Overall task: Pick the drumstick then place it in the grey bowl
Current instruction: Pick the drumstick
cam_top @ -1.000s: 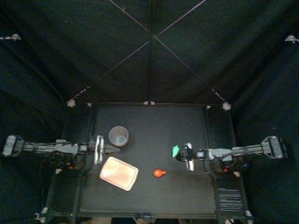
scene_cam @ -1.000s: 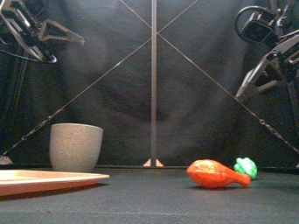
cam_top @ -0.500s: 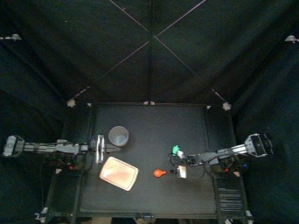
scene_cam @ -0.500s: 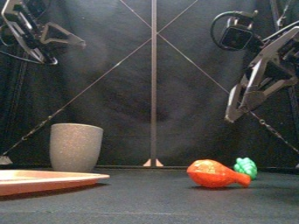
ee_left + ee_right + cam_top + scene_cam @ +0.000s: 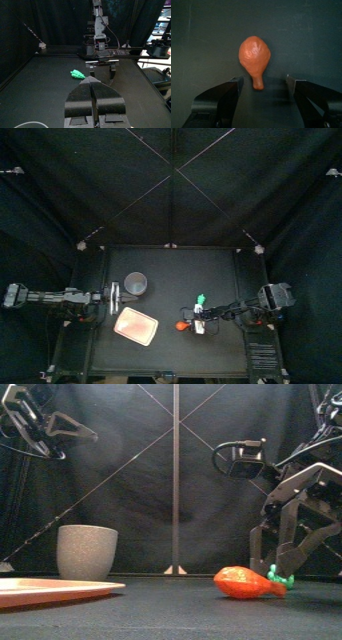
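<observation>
Approach phase, I judge. Right gripper [image 5: 264, 79] released over the drumstick [image 5: 254, 52], which lies on the surface [image 5: 167, 268], front right. Next I must lower, clench on its narrow end, carry to the bowl [image 5: 87, 551]. Left gripper [image 5: 93, 97] clenched, idle at left.

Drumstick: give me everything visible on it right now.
The drumstick is an orange-red toy that looks like plastic, with a bulbous meat end tapering to a short narrow stem. It lies on its side on the black table, right of centre, ungrasped. Its stem points toward the right end effector, which is open, with its jaws either side of the stem tip and not touching it. A green toy sits behind it; the top view shows them apart.
</observation>
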Available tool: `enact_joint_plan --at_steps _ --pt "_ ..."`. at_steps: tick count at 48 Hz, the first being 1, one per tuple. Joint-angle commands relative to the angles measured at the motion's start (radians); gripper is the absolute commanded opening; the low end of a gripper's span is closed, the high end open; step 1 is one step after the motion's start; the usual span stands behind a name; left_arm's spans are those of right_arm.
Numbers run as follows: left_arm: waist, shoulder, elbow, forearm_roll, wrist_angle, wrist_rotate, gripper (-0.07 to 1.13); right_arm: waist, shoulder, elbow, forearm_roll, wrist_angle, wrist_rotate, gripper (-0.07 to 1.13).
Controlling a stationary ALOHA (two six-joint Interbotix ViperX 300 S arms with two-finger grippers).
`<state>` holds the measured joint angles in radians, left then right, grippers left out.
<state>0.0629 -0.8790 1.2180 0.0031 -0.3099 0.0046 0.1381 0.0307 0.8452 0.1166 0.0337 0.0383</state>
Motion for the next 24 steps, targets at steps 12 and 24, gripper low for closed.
enact_joint_plan --at_steps 12,24 --pt "0.003 0.003 -0.011 -0.002 -0.008 0.000 0.00 0.006 0.012 -0.038 -0.002 0.031 0.003 0.70" --pt "0.003 0.003 -0.008 -0.003 -0.009 -0.002 0.00 0.009 0.037 -0.063 -0.005 0.048 0.002 0.49"
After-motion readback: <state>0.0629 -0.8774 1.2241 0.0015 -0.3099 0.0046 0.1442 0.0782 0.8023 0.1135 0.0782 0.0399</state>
